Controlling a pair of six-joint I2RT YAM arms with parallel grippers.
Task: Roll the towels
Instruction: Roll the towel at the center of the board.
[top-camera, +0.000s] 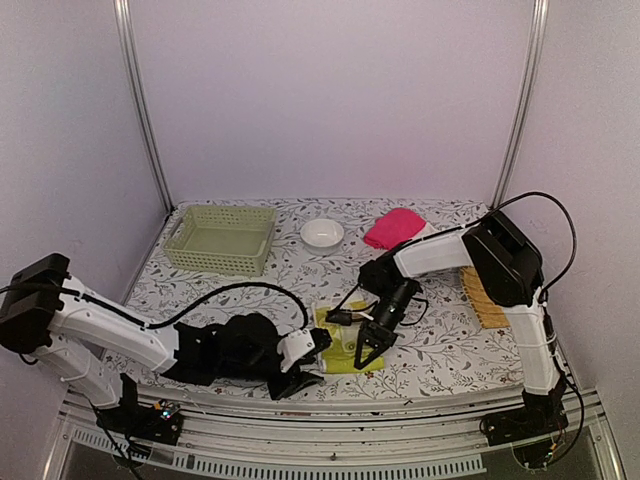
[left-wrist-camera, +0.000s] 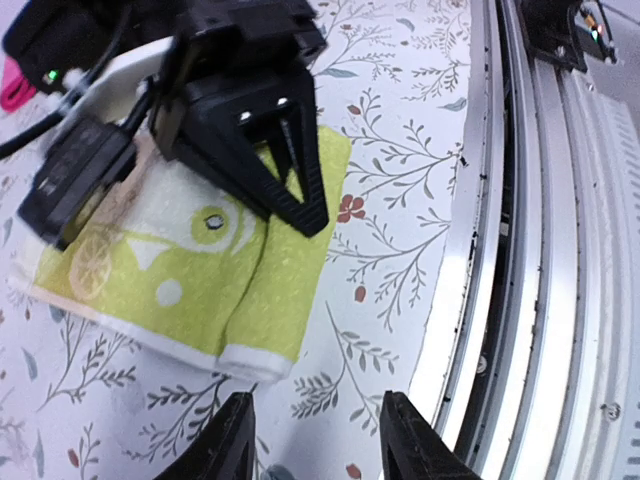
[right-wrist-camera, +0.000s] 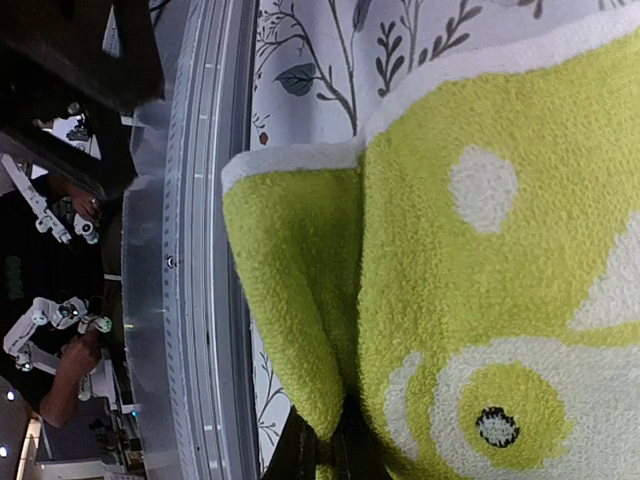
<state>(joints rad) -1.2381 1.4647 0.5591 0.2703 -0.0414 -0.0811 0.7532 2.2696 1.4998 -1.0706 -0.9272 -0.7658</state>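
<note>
Right gripper (left-wrist-camera: 300, 205) is clamped shut on the yellow-green towel (left-wrist-camera: 200, 270), pinching a raised fold of the cloth between its fingertips. In the right wrist view the fold runs straight down into the closed fingers, with the towel's white-trimmed edge hanging loose on the side toward the metal rail (right-wrist-camera: 200, 250). The rest of the towel lies flat on the flowery tabletop (top-camera: 440, 350) under and behind that gripper, lemon print and white dots facing up.

Left gripper (left-wrist-camera: 318, 415) is open with nothing between its fingers. It sits low over the tabletop just short of the towel's near corner and isn't touching it. From its camera the towel is right ahead, the right gripper is directly beyond that, and the rail runs along its right side.

Other stuff, all well beyond both grippers toward the back of the tabletop:
- a pink towel (top-camera: 393, 227) lying bunched up, past the right arm
- a pale green basket (top-camera: 222, 238), past the left gripper
- a small white round bowl (top-camera: 322, 232) between those two

There's also a yellow woven tray (top-camera: 485, 300) out to the right of the right gripper, partly hidden by the arm.
</note>
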